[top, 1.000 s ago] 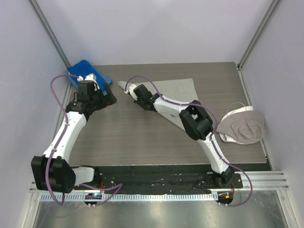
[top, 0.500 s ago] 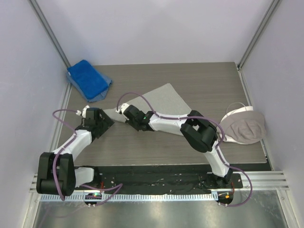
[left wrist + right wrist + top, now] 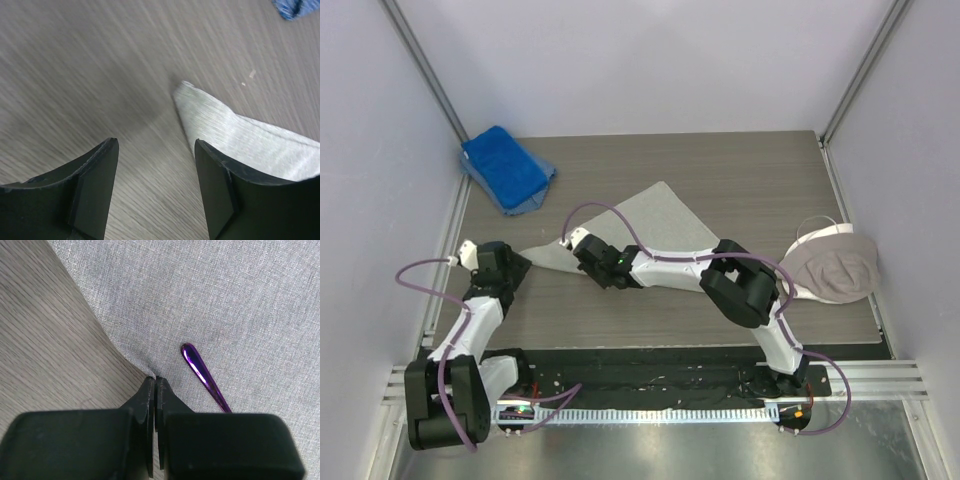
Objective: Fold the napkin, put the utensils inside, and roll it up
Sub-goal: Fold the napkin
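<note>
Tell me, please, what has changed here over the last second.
The right gripper, shut on the napkin, dragged it nearer and leftward. The left gripper drew back from the blue towel toward the near left, jaws open. That towel and the beige cloth stayed put.

The grey wood-grain tabletop (image 3: 750, 170) carries three cloths. A blue towel (image 3: 505, 167) lies bunched in the far left corner. The light grey napkin (image 3: 660, 215) lies near the middle, one narrow corner pointing left. A beige-grey cloth (image 3: 835, 265) sits at the right edge.
</note>
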### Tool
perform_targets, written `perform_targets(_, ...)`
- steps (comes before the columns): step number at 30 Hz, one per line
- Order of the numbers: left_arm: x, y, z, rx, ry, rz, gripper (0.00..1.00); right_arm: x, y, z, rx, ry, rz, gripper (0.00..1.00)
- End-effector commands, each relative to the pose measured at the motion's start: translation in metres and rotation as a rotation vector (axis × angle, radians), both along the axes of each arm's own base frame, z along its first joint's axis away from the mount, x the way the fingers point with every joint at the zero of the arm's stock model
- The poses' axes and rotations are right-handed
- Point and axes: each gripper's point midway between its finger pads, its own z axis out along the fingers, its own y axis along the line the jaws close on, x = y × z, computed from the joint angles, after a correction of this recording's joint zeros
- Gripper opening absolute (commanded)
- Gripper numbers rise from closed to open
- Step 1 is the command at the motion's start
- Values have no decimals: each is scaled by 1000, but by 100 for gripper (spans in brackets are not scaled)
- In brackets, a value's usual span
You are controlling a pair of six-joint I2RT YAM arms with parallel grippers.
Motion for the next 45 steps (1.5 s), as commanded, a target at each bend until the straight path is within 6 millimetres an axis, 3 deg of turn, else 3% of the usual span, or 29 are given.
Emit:
perform_targets(1,10,14,0,-29,-55,47,65,-17,5,7,38,27,9,1)
perform_targets(5,20,7,2,-76,-95,11,62,-19,5,2,29,34,14,1)
perform_targets(13,25,6,9,-83,-171,14,66,-20,9,-1,25,39,31,1)
perform_targets(17,25,8,-5,-94,-106,21,64,-20,10,-1,25,40,37,1)
perform_targets(26,37,8,-11,-117,-113,22,60,-26,13,-8,19,58,63,1)
perform_targets(45,34,13,-23,-118,-73,45,28,-27,19,-9,20,66,84,1)
